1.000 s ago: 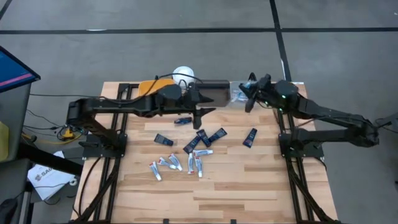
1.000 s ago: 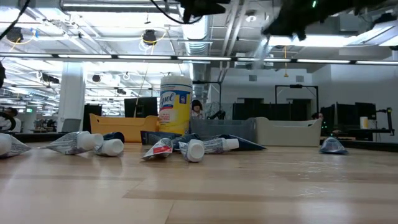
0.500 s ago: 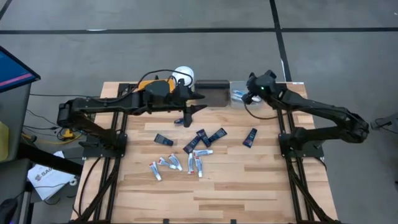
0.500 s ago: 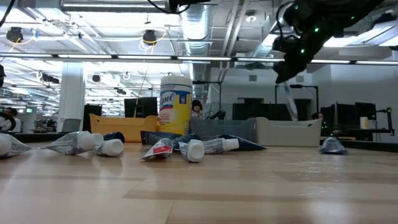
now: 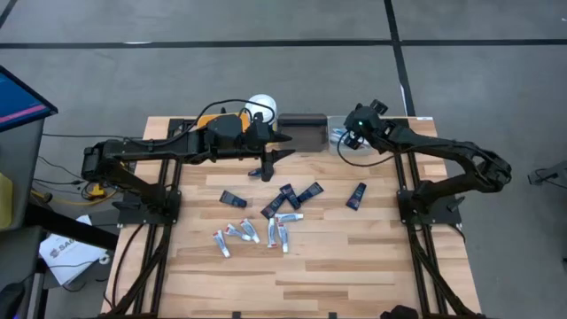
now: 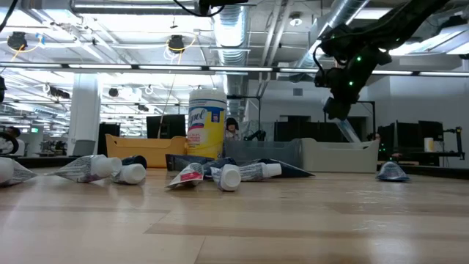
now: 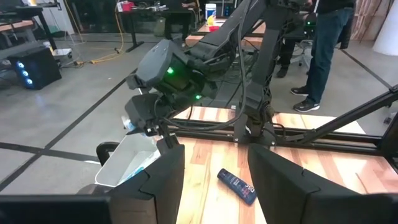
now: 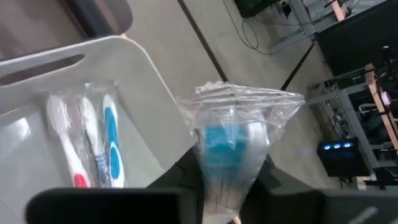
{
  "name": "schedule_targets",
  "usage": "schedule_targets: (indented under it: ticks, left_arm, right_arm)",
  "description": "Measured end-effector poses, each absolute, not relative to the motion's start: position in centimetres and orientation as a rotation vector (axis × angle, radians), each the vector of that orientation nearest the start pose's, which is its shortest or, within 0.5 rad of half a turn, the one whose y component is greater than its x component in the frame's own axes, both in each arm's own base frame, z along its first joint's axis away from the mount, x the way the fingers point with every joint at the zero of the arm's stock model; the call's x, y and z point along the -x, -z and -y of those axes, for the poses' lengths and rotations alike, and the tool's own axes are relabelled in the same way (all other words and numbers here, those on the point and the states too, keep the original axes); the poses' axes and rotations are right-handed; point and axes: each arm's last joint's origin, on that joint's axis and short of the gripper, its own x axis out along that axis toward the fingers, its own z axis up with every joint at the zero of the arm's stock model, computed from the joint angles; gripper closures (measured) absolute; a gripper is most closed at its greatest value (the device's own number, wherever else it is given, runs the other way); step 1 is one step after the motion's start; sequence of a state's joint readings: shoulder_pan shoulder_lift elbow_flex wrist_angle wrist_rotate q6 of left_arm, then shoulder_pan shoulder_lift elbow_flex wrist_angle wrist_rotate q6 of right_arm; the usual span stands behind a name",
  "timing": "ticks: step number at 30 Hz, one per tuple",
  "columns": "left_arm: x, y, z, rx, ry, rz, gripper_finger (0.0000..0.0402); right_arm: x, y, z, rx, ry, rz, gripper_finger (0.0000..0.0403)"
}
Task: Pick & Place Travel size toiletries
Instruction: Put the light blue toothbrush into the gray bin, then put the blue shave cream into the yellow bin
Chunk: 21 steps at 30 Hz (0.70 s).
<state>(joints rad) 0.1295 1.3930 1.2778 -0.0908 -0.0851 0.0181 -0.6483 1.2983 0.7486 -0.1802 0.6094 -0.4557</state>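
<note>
Since a second ago the right gripper (image 5: 344,140) has swung in over the grey bin (image 8: 149,81) at the table's far edge, fingers pinched on a clear-wrapped toothbrush (image 8: 230,149) above the bin's rim. Three toothbrushes (image 8: 87,140) lie inside the bin. Left gripper (image 5: 268,170) hangs over the table (image 5: 354,266), fingers spread, just beyond the scattered tubes (image 5: 266,226). One navy tube (image 5: 356,196) lies apart with bare wood around it.

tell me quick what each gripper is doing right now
left gripper: open, holding nothing, hovering above the table.
right gripper: shut on a clear-wrapped toothbrush, above the grey bin.
</note>
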Motion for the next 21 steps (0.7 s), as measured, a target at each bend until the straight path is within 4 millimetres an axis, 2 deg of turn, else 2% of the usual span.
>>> schedule_targets:
  ticks: [6,11,14,21]
  left_arm:
    - [-31.5,-37.5,-4.3,-0.012,-0.203,-0.212,0.0208]
    - [-31.3,-36.6,-4.2,-0.009,-0.191,-0.308,0.0174]
    - [-31.1,-35.8,-4.0,-0.007,-0.183,-0.392,0.0158]
    - [-30.8,-34.9,-3.3,0.011,-0.175,-0.484,0.0147]
  right_arm:
    - [-19.3,-22.5,16.7,0.358,1.000,-1.014,0.0239]
    - [-18.9,-23.8,15.9,0.367,1.011,-0.953,0.0146]
    - [-18.5,-24.9,15.4,0.373,1.022,-0.901,0.0123]
    - [-17.4,-26.5,14.7,0.332,1.063,-0.813,0.0118]
